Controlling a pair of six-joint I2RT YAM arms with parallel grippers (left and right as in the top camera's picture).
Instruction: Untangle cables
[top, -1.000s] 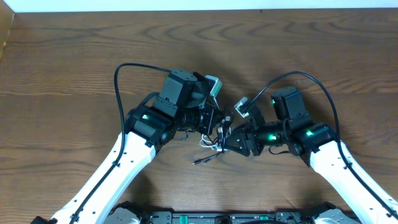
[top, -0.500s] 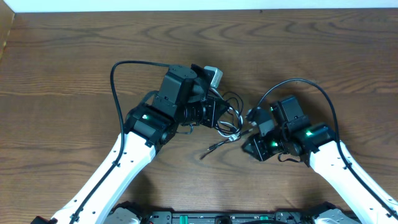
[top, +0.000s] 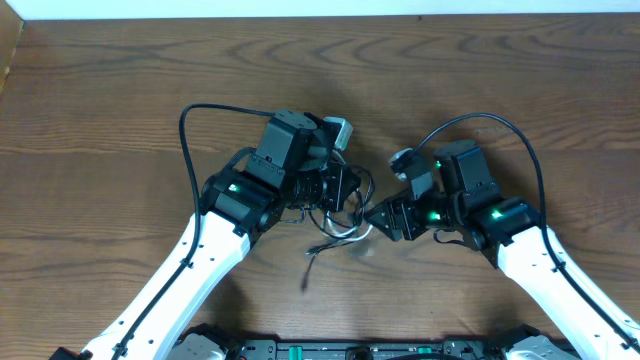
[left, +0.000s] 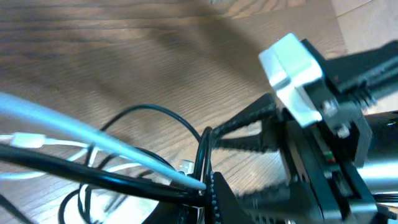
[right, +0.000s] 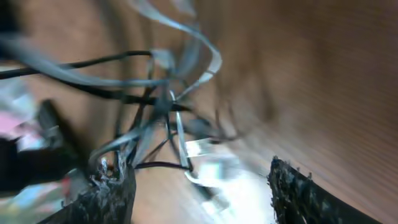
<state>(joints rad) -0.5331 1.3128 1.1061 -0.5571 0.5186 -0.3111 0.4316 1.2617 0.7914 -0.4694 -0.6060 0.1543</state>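
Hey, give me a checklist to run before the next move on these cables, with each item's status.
1. Grip of left hand on cables: ok, they are pinched in it.
2. Is right hand open: ok, fingers wide apart.
3. Strands inside right hand's gap: cannot tell, the right wrist view is blurred.
4. Is white cable free of black cable: not ok, they cross.

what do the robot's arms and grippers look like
Both the left arm and right arm have white tubular links and boxy black joint housings with small green lights. A thick black wire loops off each. A pale grey camera block sits at each wrist. The left gripper and right gripper have black fingers with ribbed edges.
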